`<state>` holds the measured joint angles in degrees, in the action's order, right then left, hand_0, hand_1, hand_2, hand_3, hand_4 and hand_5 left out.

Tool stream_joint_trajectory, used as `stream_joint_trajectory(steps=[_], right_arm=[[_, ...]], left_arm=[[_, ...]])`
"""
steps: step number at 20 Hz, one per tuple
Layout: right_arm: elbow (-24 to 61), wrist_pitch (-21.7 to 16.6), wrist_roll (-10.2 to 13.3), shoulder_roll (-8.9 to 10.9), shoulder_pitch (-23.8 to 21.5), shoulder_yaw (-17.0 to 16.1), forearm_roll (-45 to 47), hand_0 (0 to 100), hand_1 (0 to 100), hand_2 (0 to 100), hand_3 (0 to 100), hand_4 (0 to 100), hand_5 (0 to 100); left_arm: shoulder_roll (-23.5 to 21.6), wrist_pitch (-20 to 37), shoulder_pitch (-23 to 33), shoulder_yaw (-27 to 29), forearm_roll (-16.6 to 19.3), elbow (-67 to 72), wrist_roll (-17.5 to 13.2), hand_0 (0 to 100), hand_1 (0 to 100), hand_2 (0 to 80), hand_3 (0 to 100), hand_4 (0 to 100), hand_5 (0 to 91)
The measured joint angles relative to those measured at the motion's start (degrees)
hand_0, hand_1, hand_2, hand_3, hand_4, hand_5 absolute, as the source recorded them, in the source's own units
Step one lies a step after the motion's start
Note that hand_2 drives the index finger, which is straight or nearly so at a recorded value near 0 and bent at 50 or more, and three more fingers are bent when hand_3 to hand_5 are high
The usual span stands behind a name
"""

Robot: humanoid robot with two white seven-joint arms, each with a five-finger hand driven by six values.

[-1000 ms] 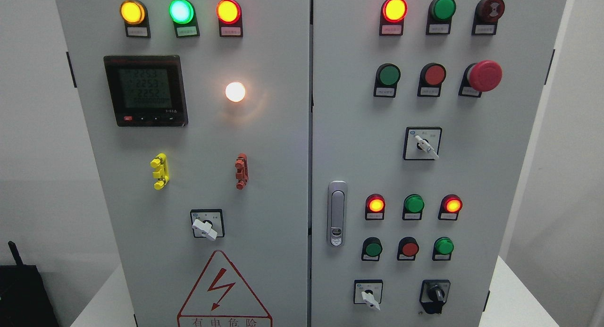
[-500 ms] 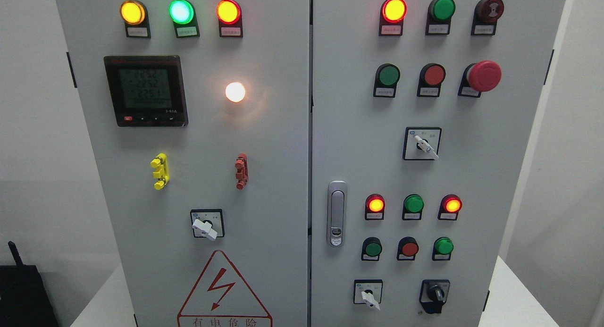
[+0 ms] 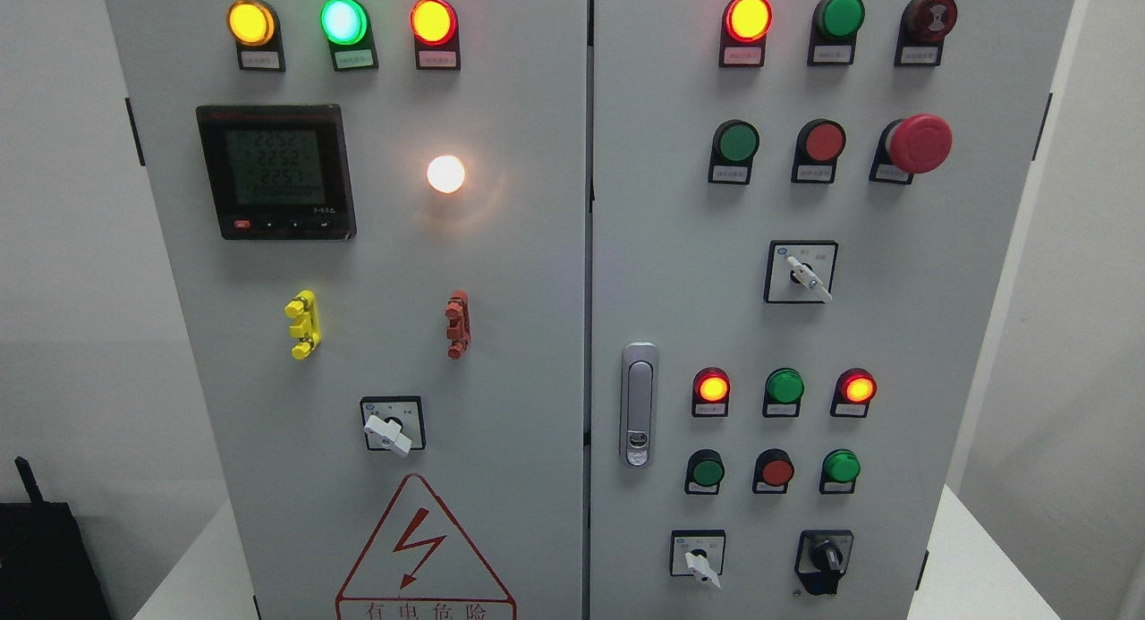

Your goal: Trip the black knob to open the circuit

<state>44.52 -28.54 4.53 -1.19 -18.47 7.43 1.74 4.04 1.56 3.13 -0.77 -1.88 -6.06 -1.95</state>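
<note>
A grey electrical cabinet (image 3: 537,334) fills the head view, with two doors. The black knob (image 3: 825,560) is a rotary switch at the lower right of the right door, its handle pointing roughly straight down. Left of it sits a white-handled selector switch (image 3: 699,562). Neither of my hands nor any arm shows in the frame.
The right door carries lit red lamps (image 3: 748,18), green and red push buttons, a red mushroom stop button (image 3: 917,143), a white selector (image 3: 805,274) and a metal door latch (image 3: 638,405). The left door holds a meter (image 3: 275,171), lamps and a white selector (image 3: 388,430). A black box (image 3: 45,557) stands lower left.
Nothing has moved; only the meter's digits flicker slightly.
</note>
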Motion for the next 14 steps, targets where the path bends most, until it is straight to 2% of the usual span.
stream_joint_trajectory(steps=[3, 6, 11, 14], right_arm=[[4.4, -1.4, 1.7, 1.13, -0.1, 2.4, 4.2, 0, 3, 0, 82, 66, 57], [10.5, -1.5, 3.9, 3.43, -0.2, 5.3, 9.6, 0, 2, 0, 88, 71, 65], [17.9, -1.4, 5.4, 3.8, -0.7, 5.7, 11.8, 0, 2, 0, 99, 80, 76], [21.3, -1.4, 7.0, 4.2, -0.8, 5.7, 12.8, 0, 2, 0, 100, 83, 79]], left_arm=[[0.0, 0.0, 0.0, 0.0, 0.0, 0.0, 0.0, 12, 39, 0.0, 0, 0, 0.0], [0.0, 0.0, 0.0, 0.0, 0.0, 0.0, 0.0, 12, 39, 0.0, 0, 0, 0.0], [0.0, 0.0, 0.0, 0.0, 0.0, 0.0, 0.0, 12, 39, 0.0, 0, 0, 0.0], [0.0, 0.0, 0.0, 0.0, 0.0, 0.0, 0.0, 12, 39, 0.0, 0, 0, 0.0]])
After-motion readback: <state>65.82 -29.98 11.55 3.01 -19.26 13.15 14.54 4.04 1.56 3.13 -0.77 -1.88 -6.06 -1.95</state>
